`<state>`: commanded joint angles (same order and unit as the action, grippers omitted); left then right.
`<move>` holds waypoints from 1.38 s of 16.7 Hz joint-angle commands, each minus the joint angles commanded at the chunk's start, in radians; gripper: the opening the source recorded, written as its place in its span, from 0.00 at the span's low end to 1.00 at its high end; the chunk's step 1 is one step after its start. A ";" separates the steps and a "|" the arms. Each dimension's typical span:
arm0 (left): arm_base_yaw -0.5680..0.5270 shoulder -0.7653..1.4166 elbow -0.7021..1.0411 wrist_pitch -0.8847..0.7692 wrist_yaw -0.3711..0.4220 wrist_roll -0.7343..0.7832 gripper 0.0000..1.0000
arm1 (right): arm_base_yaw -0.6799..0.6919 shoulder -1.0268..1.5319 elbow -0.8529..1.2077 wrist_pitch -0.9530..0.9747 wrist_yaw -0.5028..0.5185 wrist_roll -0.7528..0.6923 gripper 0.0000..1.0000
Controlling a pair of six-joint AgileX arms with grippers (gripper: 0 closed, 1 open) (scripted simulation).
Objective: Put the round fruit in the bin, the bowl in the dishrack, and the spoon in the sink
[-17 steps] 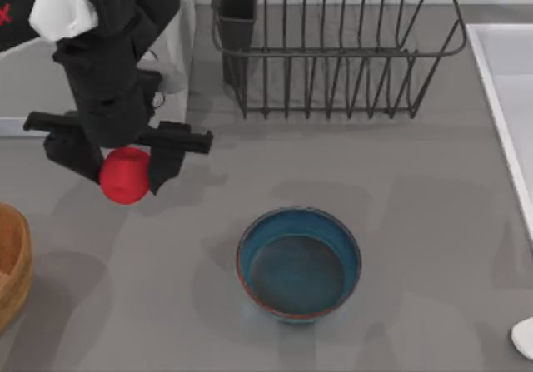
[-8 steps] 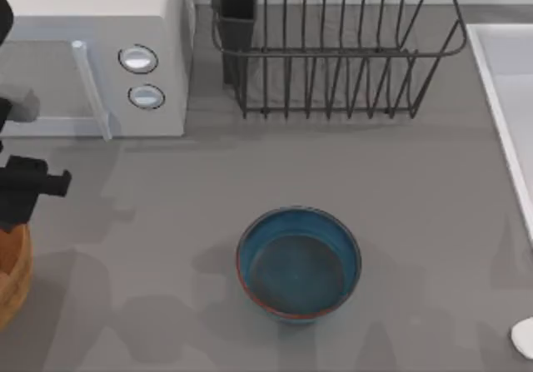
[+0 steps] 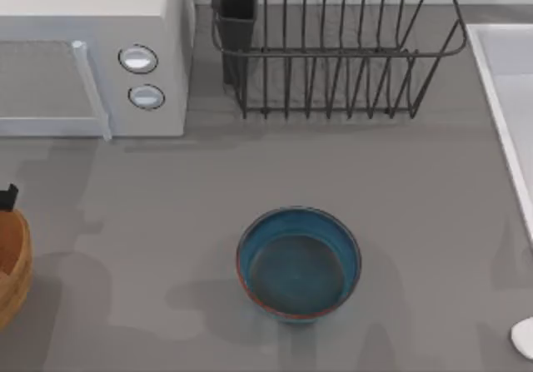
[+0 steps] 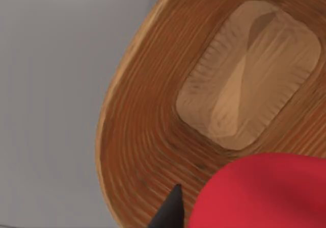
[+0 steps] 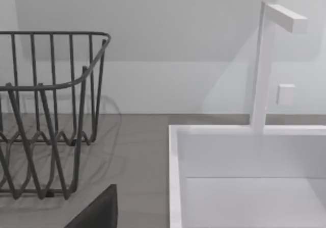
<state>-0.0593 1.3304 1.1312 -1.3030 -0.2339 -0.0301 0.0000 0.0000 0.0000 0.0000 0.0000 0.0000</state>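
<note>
While the left pincer (image 4: pixel 204 215) grips the small bright-red round fruit (image 4: pixel 260 192), that fruit hangs directly above the open hollow of the round orange-brown wooden bin (image 4: pixel 147 105), so release should drop it straight inside.

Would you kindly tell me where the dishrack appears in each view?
Top view: dishrack at the top, middle, left of the sink.
Right wrist view: dishrack beside the sink.
Left wrist view: faces the bin and fruit instead.
Shared landmark: the sink's rim.
</note>
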 joint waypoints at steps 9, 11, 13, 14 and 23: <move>0.046 0.023 -0.194 0.245 0.004 0.050 0.00 | 0.000 0.000 0.000 0.000 0.000 0.000 1.00; 0.063 0.033 -0.239 0.291 0.005 0.065 0.00 | 0.000 0.000 0.000 0.000 0.000 0.000 1.00; 0.067 0.036 -0.246 0.298 0.005 0.070 0.00 | 0.000 0.000 0.000 0.000 0.000 0.000 1.00; 0.067 0.036 -0.246 0.298 0.005 0.070 0.00 | 0.000 0.000 0.000 0.000 0.000 0.000 1.00; 0.067 0.036 -0.246 0.298 0.005 0.070 0.60 | 0.000 0.000 0.000 0.000 0.000 0.000 1.00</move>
<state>0.0080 1.3665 0.8856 -1.0054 -0.2288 0.0396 0.0000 0.0000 0.0000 0.0000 0.0000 0.0000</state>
